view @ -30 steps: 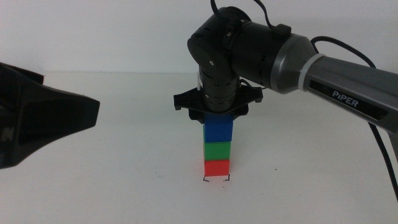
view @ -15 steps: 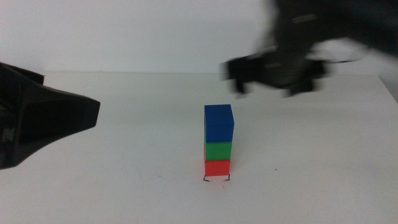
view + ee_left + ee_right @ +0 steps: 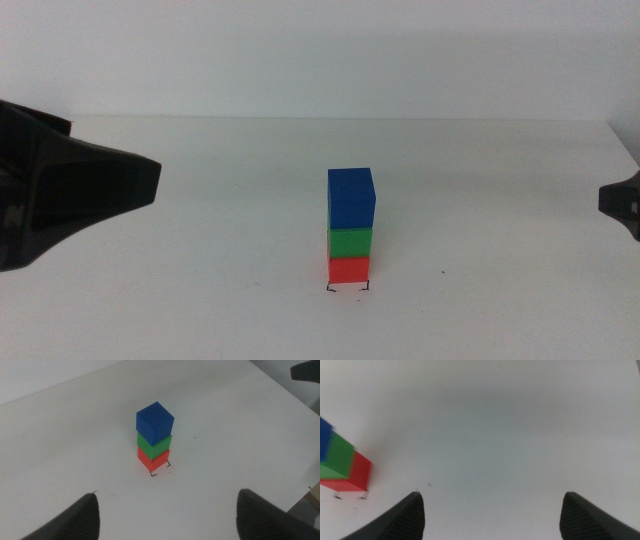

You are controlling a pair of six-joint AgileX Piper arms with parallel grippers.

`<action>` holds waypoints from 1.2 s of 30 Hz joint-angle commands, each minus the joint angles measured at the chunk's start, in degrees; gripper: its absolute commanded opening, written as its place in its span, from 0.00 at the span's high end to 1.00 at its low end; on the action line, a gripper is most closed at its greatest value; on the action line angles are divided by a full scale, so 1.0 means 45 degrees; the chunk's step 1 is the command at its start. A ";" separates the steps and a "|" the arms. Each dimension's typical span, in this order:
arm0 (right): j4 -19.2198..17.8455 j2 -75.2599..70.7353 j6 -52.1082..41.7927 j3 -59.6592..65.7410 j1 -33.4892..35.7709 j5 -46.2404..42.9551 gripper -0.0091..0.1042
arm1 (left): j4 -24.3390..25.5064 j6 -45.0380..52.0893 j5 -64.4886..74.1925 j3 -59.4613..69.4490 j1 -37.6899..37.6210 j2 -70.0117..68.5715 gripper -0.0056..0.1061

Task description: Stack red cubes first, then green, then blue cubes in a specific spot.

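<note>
A stack stands on the white table in the middle view: the red cube (image 3: 348, 269) at the bottom, the green cube (image 3: 350, 242) on it, the blue cube (image 3: 351, 198) on top. The red cube sits on the bracket-marked spot (image 3: 348, 289). The left wrist view shows the same stack, with blue (image 3: 155, 421), green (image 3: 156, 442), red (image 3: 153, 459) and the marks (image 3: 160, 471). The right wrist view shows it at the edge, red cube (image 3: 359, 473) lowest. My left gripper (image 3: 167, 520) is open and empty, well short of the stack. My right gripper (image 3: 492, 517) is open and empty, far right of it (image 3: 622, 205).
My left gripper's dark body (image 3: 70, 195) fills the left edge of the middle view. A tiny black speck (image 3: 444, 270) lies on the table right of the stack. The table's right edge (image 3: 280, 390) shows in the left wrist view.
My right gripper has let go of the blue cube, risen off the stack and pulled away to the right edge. The stack has stayed still. The left arm has not moved.
</note>
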 commanded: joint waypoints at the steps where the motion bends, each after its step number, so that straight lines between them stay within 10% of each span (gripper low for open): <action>1: 0.0737 -0.0554 -0.1203 0.0640 -0.0306 -0.1378 0.10 | -0.0056 0.0004 -0.0174 0.0041 0.0038 -0.0024 0.11; 22: 0.0660 -0.1044 -0.1189 0.1401 -0.0325 -0.2707 0.10 | 0.0335 0.0014 -0.3428 0.1840 0.0403 -0.0393 0.11; 28: 0.0574 -0.3194 -0.1189 0.3854 -0.0647 -0.4988 0.10 | 0.2510 0.0014 -0.8810 0.6535 0.2562 -0.2863 0.11; 36: 0.0152 -0.7900 -0.1189 0.8328 -0.1831 -0.6178 0.10 | 0.2402 0.0014 -0.8714 1.1428 0.5959 -0.8146 0.11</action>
